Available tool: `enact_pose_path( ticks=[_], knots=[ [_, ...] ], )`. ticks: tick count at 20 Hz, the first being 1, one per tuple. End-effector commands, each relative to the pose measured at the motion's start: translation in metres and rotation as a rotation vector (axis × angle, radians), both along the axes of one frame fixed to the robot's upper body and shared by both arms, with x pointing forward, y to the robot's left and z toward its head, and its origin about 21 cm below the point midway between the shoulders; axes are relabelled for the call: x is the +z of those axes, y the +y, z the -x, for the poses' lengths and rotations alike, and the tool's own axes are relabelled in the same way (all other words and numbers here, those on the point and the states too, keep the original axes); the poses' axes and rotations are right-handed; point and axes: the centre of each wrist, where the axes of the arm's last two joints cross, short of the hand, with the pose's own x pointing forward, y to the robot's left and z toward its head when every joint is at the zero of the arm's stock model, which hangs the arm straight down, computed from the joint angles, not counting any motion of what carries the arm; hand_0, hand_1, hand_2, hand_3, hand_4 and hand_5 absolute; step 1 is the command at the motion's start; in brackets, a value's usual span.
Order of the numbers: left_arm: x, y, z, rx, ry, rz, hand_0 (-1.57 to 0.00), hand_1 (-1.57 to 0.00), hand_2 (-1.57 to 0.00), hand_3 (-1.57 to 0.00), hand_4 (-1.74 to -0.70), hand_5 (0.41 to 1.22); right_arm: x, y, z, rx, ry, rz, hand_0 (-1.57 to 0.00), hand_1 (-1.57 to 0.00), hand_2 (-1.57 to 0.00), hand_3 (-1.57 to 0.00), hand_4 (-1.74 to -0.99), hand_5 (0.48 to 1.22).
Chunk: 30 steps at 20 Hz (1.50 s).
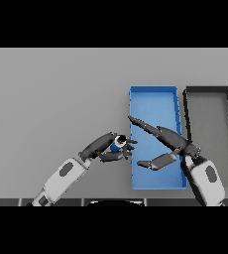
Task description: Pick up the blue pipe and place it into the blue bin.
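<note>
The left hand (108, 146) has its fingers clamped round the blue pipe (119, 143), holding it just at the left wall of the blue bin (153, 94) on the grey tabletop (51, 99), while the right hand (173, 144) hangs over the bin, fingers straight and spread apart.

blue pipe (119, 143): mostly hidden inside left hand (111, 148), only one end shows | blue bin (153, 106): floor partly covered by right hand (171, 144)

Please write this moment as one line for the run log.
left hand: shut on blue pipe, beside blue bin | right hand: open, over bin | pipe not yet in bin
</note>
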Motion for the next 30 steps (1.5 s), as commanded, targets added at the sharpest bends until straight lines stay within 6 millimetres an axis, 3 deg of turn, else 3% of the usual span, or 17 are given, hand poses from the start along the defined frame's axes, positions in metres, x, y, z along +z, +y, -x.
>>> enact_pose_path(
  ticks=[1,10,16,17,18,20,21,22,23,25,26,28,30],
  knots=[
    [-0.001,0.001,0.0,-0.001,0.002,0.005,-1.57,-1.57,-1.57,-1.44,-1.73,1.221,0.004,0.011,-0.003,0.031,-0.023,0.007,0.0,0.0,0.0,0.0,-1.303,0.532],
    [-0.006,0.0,-0.004,-0.038,0.024,0.031,-1.57,-1.57,-1.57,-1.51,-1.73,1.221,0.015,0.065,-0.024,0.182,-0.023,0.085,0.0,0.0,0.0,0.0,-1.226,0.52],
    [-0.008,0.003,-0.007,-0.06,0.047,0.033,-1.57,-1.57,-1.57,-1.47,-1.72,1.221,0.015,0.09,-0.041,0.243,-0.003,0.111,-0.01,-0.04,-0.07,-0.01,-1.241,0.516],
    [-0.006,0.007,-0.009,-0.065,0.039,0.047,-1.57,-1.57,-1.57,-1.4,-1.72,1.221,0.013,0.092,-0.043,0.249,0.002,0.127,-0.05,-0.08,-0.11,-0.04,-1.268,0.519],
    [-0.004,0.005,-0.009,-0.071,-0.004,0.042,-1.5,-1.39,-1.37,-1.15,-1.63,1.221,0.013,0.094,-0.045,0.259,-0.003,0.136,-0.14,-0.17,-0.19,-0.11,-1.308,0.523],
    [0.001,0.002,-0.012,-0.031,-0.046,-0.111,-0.99,-0.9,-0.87,-0.74,-1.59,1.221,0.016,0.103,-0.046,0.289,-0.006,0.143,-0.48,-0.5,-0.5,-0.37,-1.39,0.538],
    [0.0,0.005,-0.007,-0.033,-0.066,-0.097,-0.88,-0.83,-0.8,-0.67,-1.61,1.221,0.015,0.107,-0.045,0.308,-0.004,0.148,-0.7,-0.71,-0.71,-0.56,-1.453,0.551],
    [0.001,0.004,-0.006,-0.035,-0.065,-0.095,-0.89,-0.87,-0.85,-0.66,-1.64,1.221,0.014,0.107,-0.044,0.326,0.0,0.127,-0.87,-0.89,-0.89,-0.7,-1.503,0.573],
    [0.001,0.005,-0.002,-0.037,-0.061,-0.039,-1.03,-1.01,-0.99,-0.62,-1.66,1.192,0.011,0.108,-0.044,0.335,0.028,0.121,-1.01,-1.02,-1.02,-0.83,-1.541,0.604],
    [0.0,0.005,-0.004,-0.023,-0.024,0.036,-1.22,-1.21,-1.2,-0.52,-1.69,1.203,0.012,0.112,-0.043,0.325,0.066,0.111,-1.21,-1.22,-1.22,-1.1,-1.492,0.706],
    [-0.001,0.005,-0.006,-0.022,-0.001,0.053,-1.29,-1.28,-1.27,-0.53,-1.7,1.206,0.01,0.109,-0.044,0.313,0.064,0.085,-1.28,-1.29,-1.29,-1.19,-1.475,0.809],
    [-0.003,0.003,-0.003,-0.036,-0.004,0.071,-1.39,-1.39,-1.38,-0.55,-1.71,1.212,0.01,0.11,-0.041,0.311,0.03,0.071,-1.39,-1.39,-1.39,-1.33,-1.458,0.957],
    [-0.001,0.003,-0.005,-0.033,-0.012,0.055,-1.46,-1.45,-1.45,-0.59,-1.72,1.215,0.011,0.11,-0.04,0.31,-0.015,0.076,-1.45,-1.46,-1.46,-1.42,-1.459,1.052]
  ],
)
